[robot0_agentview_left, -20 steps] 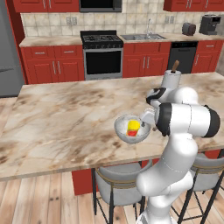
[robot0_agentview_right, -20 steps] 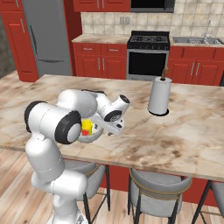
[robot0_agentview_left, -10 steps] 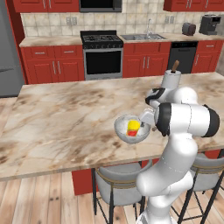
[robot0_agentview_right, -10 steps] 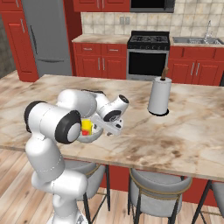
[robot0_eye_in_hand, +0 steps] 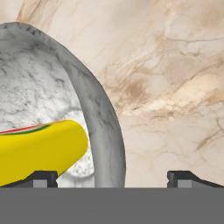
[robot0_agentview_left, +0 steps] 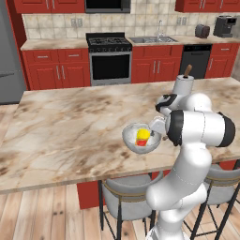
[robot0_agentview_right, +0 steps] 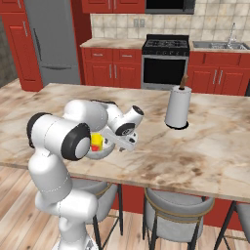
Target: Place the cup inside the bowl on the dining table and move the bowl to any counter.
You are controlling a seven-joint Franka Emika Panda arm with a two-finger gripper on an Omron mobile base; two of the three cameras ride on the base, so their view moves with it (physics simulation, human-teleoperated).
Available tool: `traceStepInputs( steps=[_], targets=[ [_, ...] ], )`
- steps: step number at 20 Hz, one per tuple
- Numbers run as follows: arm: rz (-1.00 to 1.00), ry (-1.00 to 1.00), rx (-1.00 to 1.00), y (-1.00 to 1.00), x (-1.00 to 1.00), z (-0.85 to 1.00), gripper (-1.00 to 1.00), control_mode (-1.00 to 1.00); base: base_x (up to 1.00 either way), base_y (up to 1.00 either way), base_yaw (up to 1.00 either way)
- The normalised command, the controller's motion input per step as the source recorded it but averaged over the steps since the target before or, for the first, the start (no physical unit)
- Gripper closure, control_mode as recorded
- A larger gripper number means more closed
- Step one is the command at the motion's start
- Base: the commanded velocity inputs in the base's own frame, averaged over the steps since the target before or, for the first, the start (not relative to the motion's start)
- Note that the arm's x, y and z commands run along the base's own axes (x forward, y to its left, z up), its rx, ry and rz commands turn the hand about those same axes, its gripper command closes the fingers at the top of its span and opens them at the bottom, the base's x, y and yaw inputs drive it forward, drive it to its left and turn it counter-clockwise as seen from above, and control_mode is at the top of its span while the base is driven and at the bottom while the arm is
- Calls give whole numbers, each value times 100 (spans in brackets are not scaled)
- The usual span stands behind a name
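The cup (robot0_agentview_left: 142,136), yellow with a red lower part, stands inside the bowl (robot0_agentview_left: 132,140), a wide grey-white speckled bowl that sits on the marble bench (robot0_agentview_left: 70,126) near its front edge, above the grey stools (robot0_agentview_left: 124,197). In the hand view the cup (robot0_eye_in_hand: 39,151) lies across the lower left as a yellow cylinder within the bowl's hollow, and the bowl's thick curved rim (robot0_eye_in_hand: 103,127) runs down the middle, with bare veined marble (robot0_eye_in_hand: 175,87) on the far side of it. The fingers (robot0_eye_in_hand: 113,177) stand wide apart: one dark tip (robot0_eye_in_hand: 41,178) shows at the bottom in front of the cup, on the inside of the bowl, and the other tip (robot0_eye_in_hand: 186,177) is outside the rim over the marble, so the rim lies between them with clear room on both sides and nothing is clamped. Whether the inner tip touches the cup is hard to judge from this angle. From the base cameras the hand (robot0_agentview_right: 124,139) sits low just beside the bowl (robot0_agentview_right: 100,151), partly hidden by the arm in the left view but plainly seen in the right one. A paper towel roll (robot0_agentview_right: 177,107) stands upright on the same bench, well apart from the bowl. Behind it, red cabinets, a stove (robot0_agentview_left: 110,56) and a sink (robot0_agentview_left: 152,40) line the tiled wall.
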Motion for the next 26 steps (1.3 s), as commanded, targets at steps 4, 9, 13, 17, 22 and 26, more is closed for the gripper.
traceStepInputs(
  steps=[4,9,13,17,22,26],
  targets=[
    [0,0,0,0,0,0,-100,-100,0,0,0],
    [0,0,0,0,0,0,100,-100,0,0,0],
    [0,0,0,0,0,0,100,-100,0,0,0],
    [0,0,0,0,0,0,100,-100,0,0,0],
    [0,0,0,0,0,0,100,-100,0,0,0],
    [0,-1,0,0,0,0,100,-100,0,0,0]
  ],
)
